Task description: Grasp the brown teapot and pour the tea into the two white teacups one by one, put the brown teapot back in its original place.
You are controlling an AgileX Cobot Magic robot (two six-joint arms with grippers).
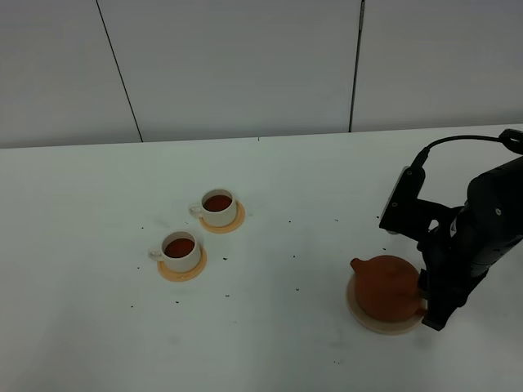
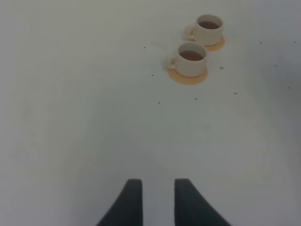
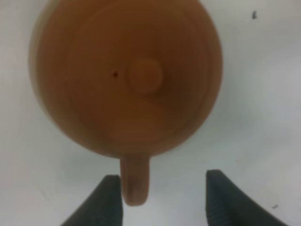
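The brown teapot (image 1: 386,286) stands upright with its lid on, on its original place, the pale tan coaster (image 1: 382,329), at the right of the table. My right gripper (image 1: 425,304) hangs just right of it, open. In the right wrist view the right gripper (image 3: 164,182) straddles the teapot's (image 3: 127,75) loop handle, which lies close beside one finger and well clear of the other. The two white teacups (image 1: 219,207) (image 1: 180,250) sit left of centre, each holding dark tea (image 1: 217,202). My left gripper (image 2: 157,188) is open over bare table, far from the cups (image 2: 207,29) (image 2: 192,59).
Each cup rests on a small orange coaster (image 1: 182,273) (image 1: 225,228). Small dark specks are scattered over the white table (image 1: 82,327). A grey panelled wall runs behind the table's far edge. The left arm is outside the exterior high view.
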